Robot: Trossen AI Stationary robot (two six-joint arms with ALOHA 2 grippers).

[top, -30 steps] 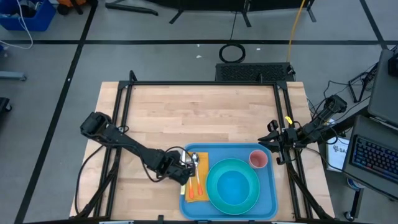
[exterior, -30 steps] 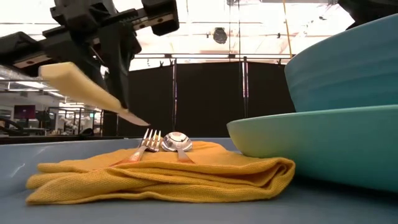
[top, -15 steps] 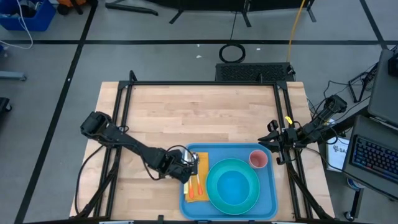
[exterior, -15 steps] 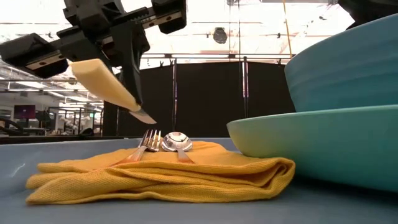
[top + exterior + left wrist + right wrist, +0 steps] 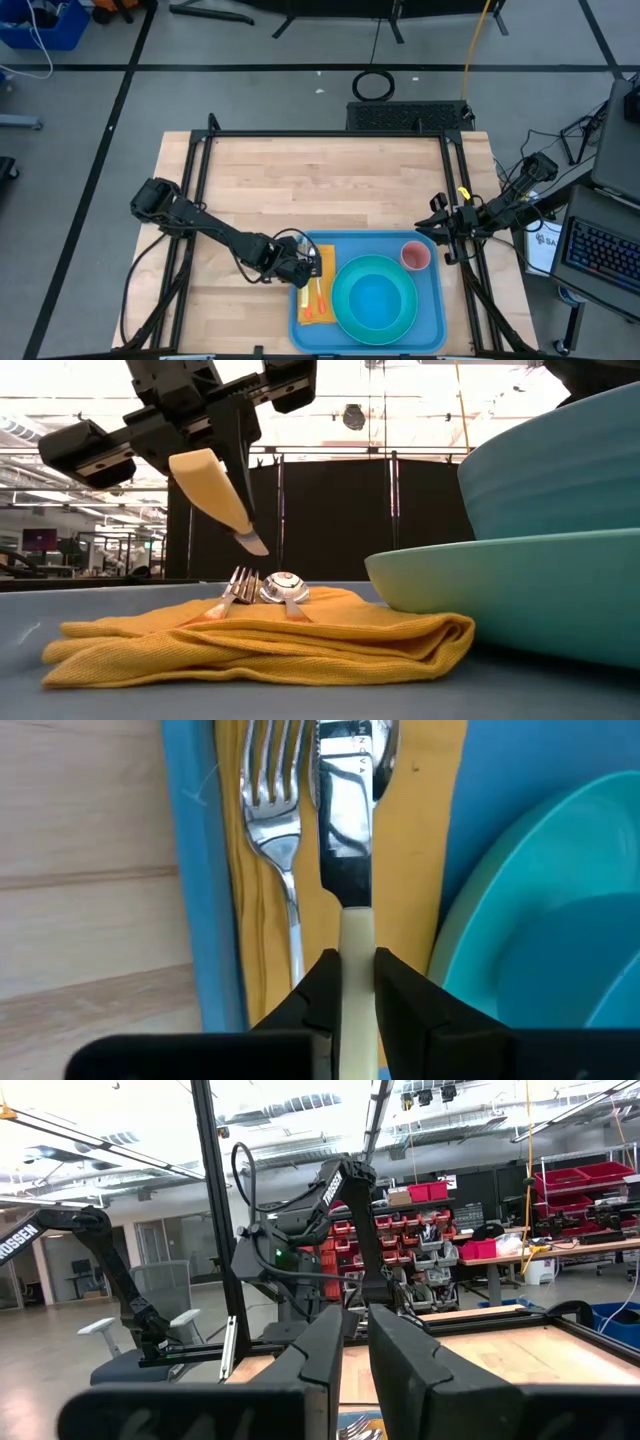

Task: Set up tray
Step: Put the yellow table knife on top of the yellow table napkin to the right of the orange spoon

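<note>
The light-blue tray [image 5: 437, 300] lies at the table's near edge. A yellow napkin [image 5: 440, 830] lies on its left part, and a fork [image 5: 275, 810] and a spoon [image 5: 386, 750] rest on it side by side. My left gripper [image 5: 300, 268] hovers over the napkin, shut on a cream-handled knife [image 5: 215, 490] whose blade [image 5: 345, 820] hangs above the fork and spoon. A turquoise bowl [image 5: 560, 470] sits on a turquoise plate [image 5: 375, 298] in the tray's middle. My right gripper [image 5: 440, 232] waits shut at the table's right edge. My left gripper pinches the knife's cream handle [image 5: 357, 945] between its two fingers [image 5: 325, 985], close to where the blade begins. The fingers lie along the knife. The knife is lifted clear and slants steeply down, its blade tip [image 5: 252, 543] just above the fork and spoon.
A pink cup [image 5: 415, 256] stands in the tray's far right corner. Bare wooden tabletop [image 5: 320, 180] spreads over the far half of the table. Black frame rails [image 5: 200, 180] run along the table's left and right sides.
My left gripper has moved toward the tray's middle, over the fork and spoon, and risen a little. It has tipped, so the knife now slants much more steeply, blade down. It has stayed shut on the handle. Napkin, fork and spoon have not moved.
</note>
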